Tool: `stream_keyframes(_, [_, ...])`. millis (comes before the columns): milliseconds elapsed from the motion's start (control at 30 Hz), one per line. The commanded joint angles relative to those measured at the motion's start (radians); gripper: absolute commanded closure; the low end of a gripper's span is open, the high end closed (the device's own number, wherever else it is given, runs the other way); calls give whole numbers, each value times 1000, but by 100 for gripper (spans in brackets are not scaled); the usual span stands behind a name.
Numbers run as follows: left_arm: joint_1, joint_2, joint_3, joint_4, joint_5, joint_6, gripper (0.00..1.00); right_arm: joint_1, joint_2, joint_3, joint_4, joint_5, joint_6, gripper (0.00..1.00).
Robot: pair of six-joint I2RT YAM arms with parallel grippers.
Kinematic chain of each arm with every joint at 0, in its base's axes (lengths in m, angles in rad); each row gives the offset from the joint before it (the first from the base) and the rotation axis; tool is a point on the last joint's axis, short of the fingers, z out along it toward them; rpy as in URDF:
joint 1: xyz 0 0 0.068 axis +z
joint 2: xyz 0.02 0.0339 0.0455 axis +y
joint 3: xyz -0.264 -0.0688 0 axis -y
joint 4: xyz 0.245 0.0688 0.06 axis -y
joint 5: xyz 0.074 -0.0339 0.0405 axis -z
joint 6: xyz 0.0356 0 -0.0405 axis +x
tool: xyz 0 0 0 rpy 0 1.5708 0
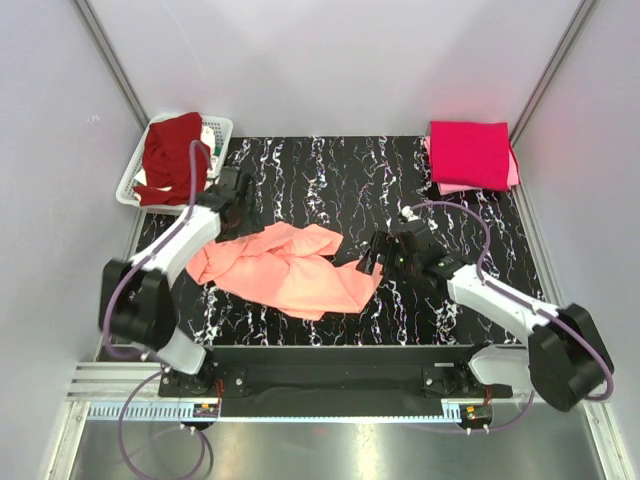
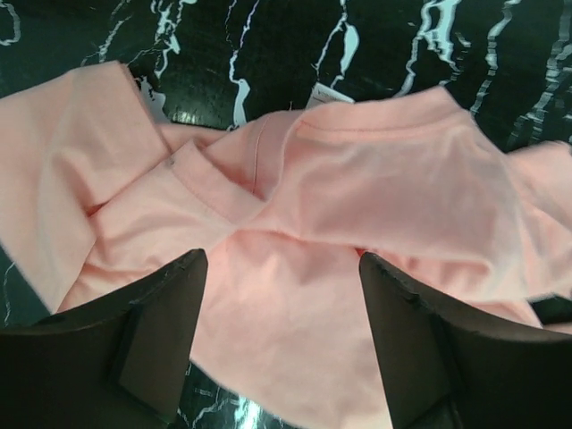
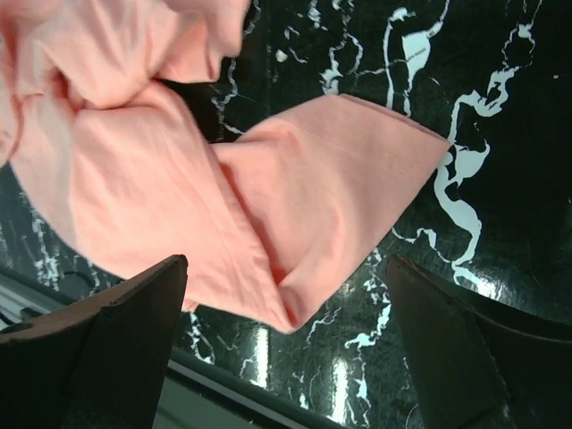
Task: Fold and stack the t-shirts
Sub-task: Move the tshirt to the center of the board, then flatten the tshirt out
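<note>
Much of the middle of the black table (image 1: pixel 330 170) is covered by the crumpled salmon shirt (image 1: pixel 285 268), its long axis slanting from centre-left down to lower right, collar (image 2: pixel 259 147) at the left end. Soft, light and limp, it should sag when lifted, so pinch its shoulder seams; your left gripper (image 2: pixel 281 264) and right gripper (image 3: pixel 286 264) both hang open, empty.

Bright even overhead light, soft faint shadows, white glare patches on the glossy black table (image 1: pixel 330 170), sheen on the near steel plate (image 1: pixel 330 455), overhead view sharp, wrist views close, dark fingers (image 2: pixel 134 357) blurred, salmon shirt (image 2: pixel 357 197) slightly soft.
</note>
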Motion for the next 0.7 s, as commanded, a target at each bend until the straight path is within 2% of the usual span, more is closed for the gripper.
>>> stream_keyframes(0, [-2, 109, 64, 84, -39, 7, 25, 4, 73, -34, 97, -23, -15, 0])
stream_keyframes(233, [-2, 287, 93, 129, -73, 13, 28, 4, 188, 22, 76, -20, -18, 0])
stream_keyframes(367, [-2, 327, 113, 153, -106, 24, 37, 4, 237, 53, 55, -20, -17, 1])
stream_keyframes(467, [1, 346, 122, 167, -116, 35, 54, 4, 301, 99, 22, -20, -15, 7])
stream_keyframes(500, [1, 350, 127, 164, -123, 35, 67, 4, 320, 123, 18, -22, -13, 9])
stream_keyframes(533, [1, 350, 133, 163, -128, 33, 74, 5, 349, 137, -1, -19, -15, 13])
stream_keyframes(567, [1, 347, 134, 161, -129, 33, 81, 4, 363, 151, -10, -17, -20, 18])
stream_keyframes(600, [1, 338, 136, 160, -131, 29, 91, 4, 375, 169, -19, -11, -18, 25])
stream_keyframes(633, [1, 329, 134, 158, -129, 27, 96, 4, 387, 176, -28, -9, -17, 34])
stream_keyframes(667, [1, 321, 134, 149, -129, 22, 100, 4, 389, 179, -27, -8, -18, 47])
